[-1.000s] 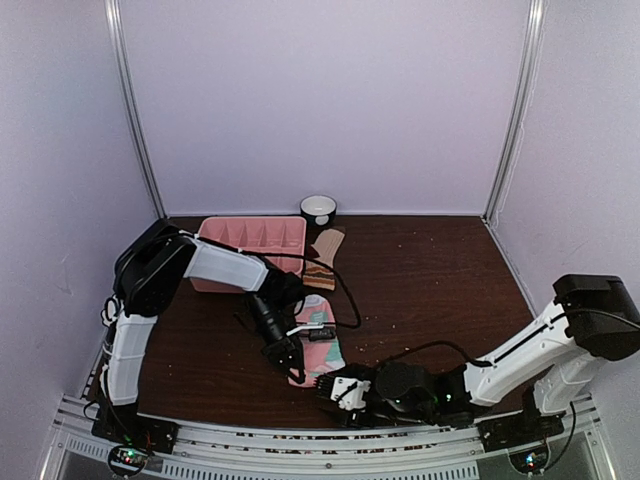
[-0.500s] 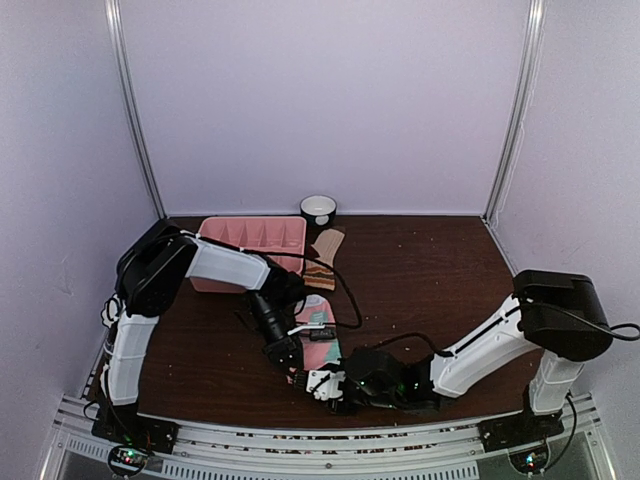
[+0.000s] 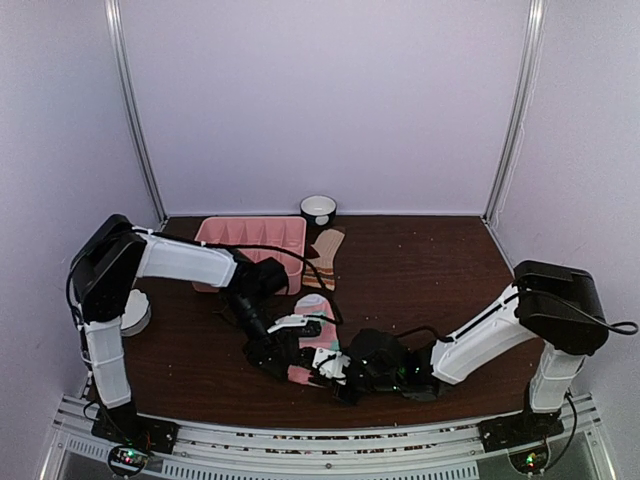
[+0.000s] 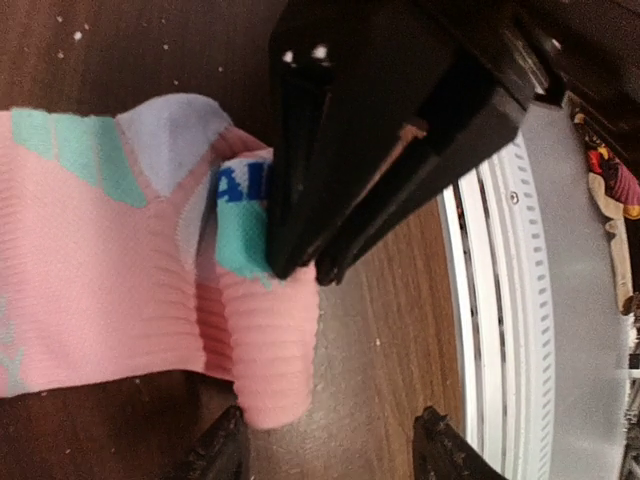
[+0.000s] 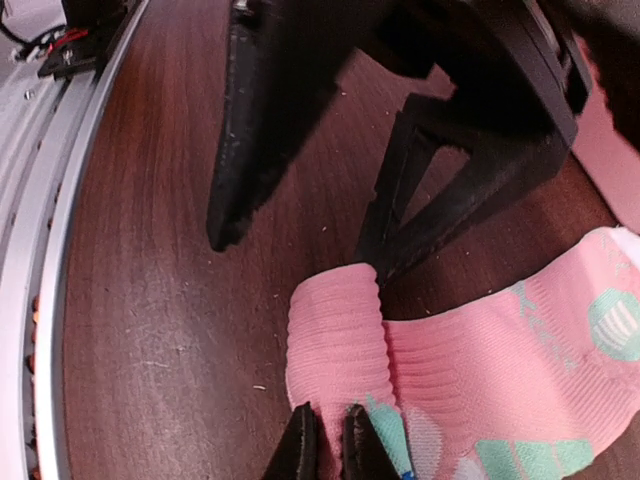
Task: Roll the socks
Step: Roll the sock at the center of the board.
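The pink sock (image 3: pixel 322 356) with teal and white patches lies near the front edge, its cuff end rolled into a short tube (image 5: pixel 335 340). My right gripper (image 5: pixel 328 445) is shut on the edge of that roll, seen from the other side in the left wrist view as black fingers (image 4: pixel 340 190) pinching the fold. My left gripper (image 4: pixel 330 455) is open, one finger on each side of the roll's end (image 4: pixel 265 370), not gripping it. In the right wrist view, the left gripper's fingers (image 5: pixel 255 130) stand spread apart behind the roll. The tan striped sock (image 3: pixel 325 252) lies flat by the tray.
A pink divided tray (image 3: pixel 250 233) sits at the back left, with a small white bowl (image 3: pixel 318 208) against the back wall. A white round object (image 3: pixel 133 312) lies by the left arm's base. The metal front rail (image 4: pixel 500 300) runs close to the roll.
My left gripper has opened and let go of the pink sock. The right gripper has slid left to the rolled end and shut on it. The left arm's shoulder has swung left.
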{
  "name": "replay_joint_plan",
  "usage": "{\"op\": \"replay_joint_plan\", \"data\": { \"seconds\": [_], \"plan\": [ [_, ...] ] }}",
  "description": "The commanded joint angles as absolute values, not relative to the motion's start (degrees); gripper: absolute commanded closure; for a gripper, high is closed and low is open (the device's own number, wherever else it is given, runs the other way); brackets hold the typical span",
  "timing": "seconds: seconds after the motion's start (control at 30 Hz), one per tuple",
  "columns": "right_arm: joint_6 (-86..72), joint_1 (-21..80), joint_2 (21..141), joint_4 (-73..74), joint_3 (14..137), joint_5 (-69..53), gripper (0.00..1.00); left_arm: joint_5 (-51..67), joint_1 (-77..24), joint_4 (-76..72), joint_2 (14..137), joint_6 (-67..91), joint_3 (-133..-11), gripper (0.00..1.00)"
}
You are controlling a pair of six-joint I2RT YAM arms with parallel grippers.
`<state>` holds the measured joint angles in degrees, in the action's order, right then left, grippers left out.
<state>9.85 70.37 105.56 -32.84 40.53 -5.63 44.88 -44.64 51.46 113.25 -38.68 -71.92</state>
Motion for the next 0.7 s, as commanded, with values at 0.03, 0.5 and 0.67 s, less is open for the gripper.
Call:
{"op": "replay_joint_plan", "data": {
  "seconds": [0.03, 0.5, 0.67],
  "plan": [
    [-6.61, 66.07, 108.54, -27.44, 38.55, -18.79, 0.96, 39.82, -44.25, 40.15, 105.58, -39.96, -66.62, 0.42],
    [-35.55, 57.39, 116.89, -39.85, 39.12, -32.67, 1.00, 30.57, -53.06, 32.44, 104.42, -44.66, -62.93, 0.44],
    [-33.43, 57.32, 116.70, -32.51, 40.23, -29.50, 1.00, 31.69, -54.39, 33.10, 102.47, -46.06, -60.46, 0.44]
  ]
}}
